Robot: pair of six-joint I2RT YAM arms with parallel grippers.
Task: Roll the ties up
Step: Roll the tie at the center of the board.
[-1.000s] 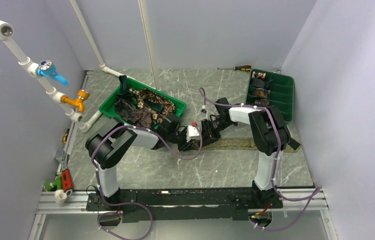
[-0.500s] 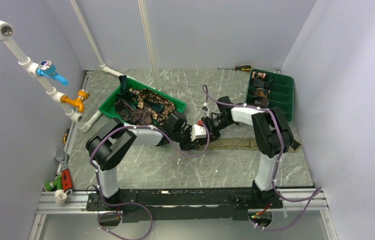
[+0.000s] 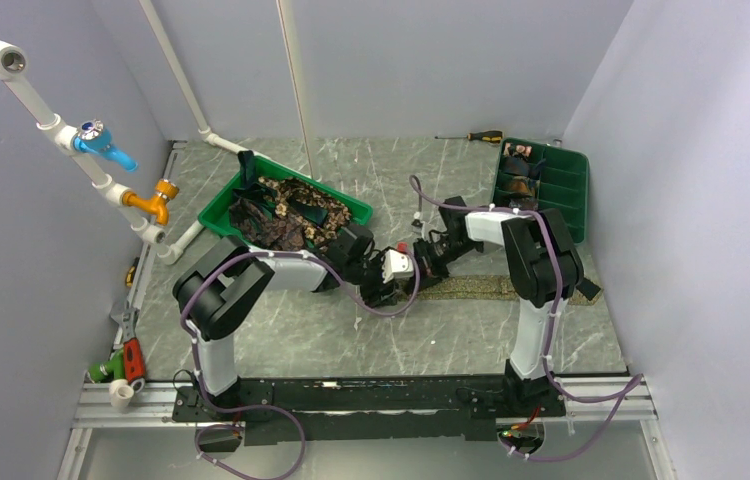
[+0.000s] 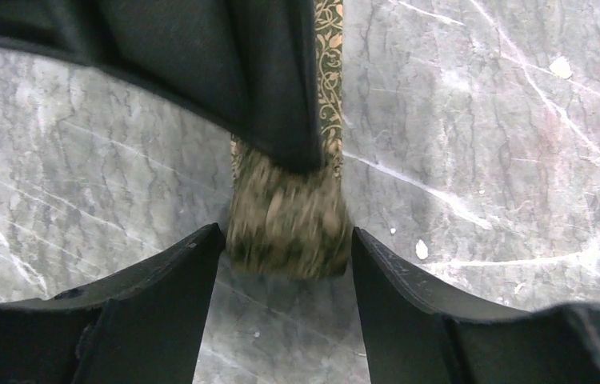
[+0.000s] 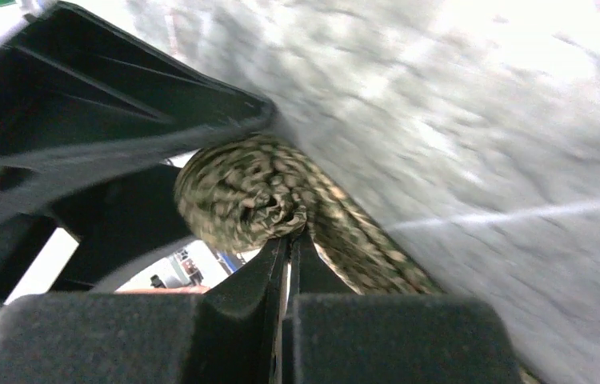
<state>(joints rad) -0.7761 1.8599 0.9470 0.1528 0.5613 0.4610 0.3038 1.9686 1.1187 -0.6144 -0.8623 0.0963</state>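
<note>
Both arms shifted right; left end effector point(image 4: 285, 272) straddles the coiled tie point(image 4: 289, 224), right end effector point(image 5: 287, 240) pinches it.

Blk/wht arms point(image 3: 251, 285), purple cables point(image 3: 281, 440)

Little free room around the coil

The left gripper point(image 4: 285, 264) has its fingers just beside both sides of the rolled tie point(image 4: 289, 220); the right gripper point(image 5: 287, 256) blocks the far side; bare table point(image 4: 481, 160) lies open to the right.
</note>
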